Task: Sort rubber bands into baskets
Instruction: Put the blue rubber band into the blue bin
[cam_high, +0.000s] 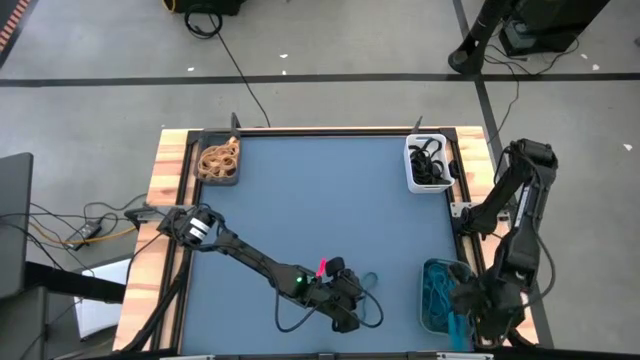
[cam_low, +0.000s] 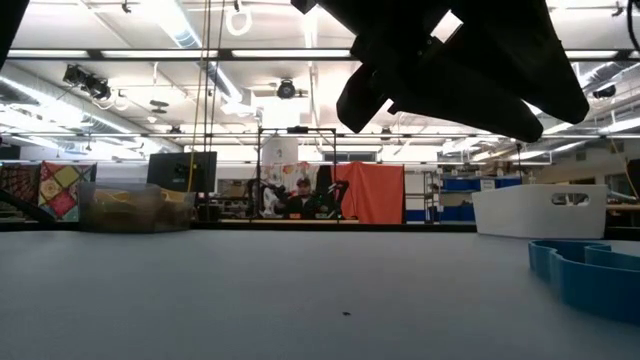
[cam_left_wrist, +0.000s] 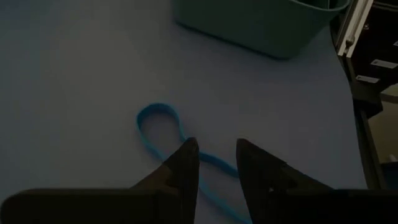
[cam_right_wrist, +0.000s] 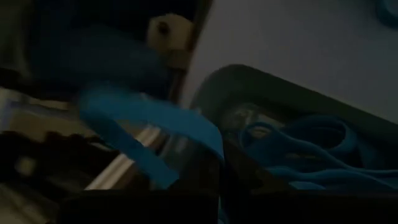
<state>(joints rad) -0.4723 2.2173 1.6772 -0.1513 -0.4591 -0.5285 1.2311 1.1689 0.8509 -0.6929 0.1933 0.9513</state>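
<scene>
Three baskets sit on the blue table (cam_high: 320, 200): a dark one (cam_high: 218, 160) at the far left corner holding tan rubber bands (cam_high: 219, 157), a white one (cam_high: 429, 163) at the far right corner holding black bands (cam_high: 431, 160), and a grey-teal one (cam_high: 440, 296) near the right edge at the front, filled with blue bands (cam_high: 437, 285). One loose blue rubber band (cam_left_wrist: 163, 127) lies flat on the table just beside the grey-teal basket, on its left in the high view. The left hand (cam_high: 348, 290) reaches across the front of the table and hangs right over this band; in the left wrist view its two dark fingers (cam_left_wrist: 184, 165) stand a little apart with the band's strand running between and beneath them, though whether they actually pinch it I cannot tell. The right hand (cam_high: 462, 318) is at the front right corner, by the near end of the grey-teal basket, with its fingers pressed together on a blue band (cam_right_wrist: 146, 127) whose loop shows in the right wrist view above the basket's rim. In the low view a dark arm (cam_low: 460, 60) fills the upper part, and a seated person (cam_low: 301, 195) shows far off in the room beyond the table.
</scene>
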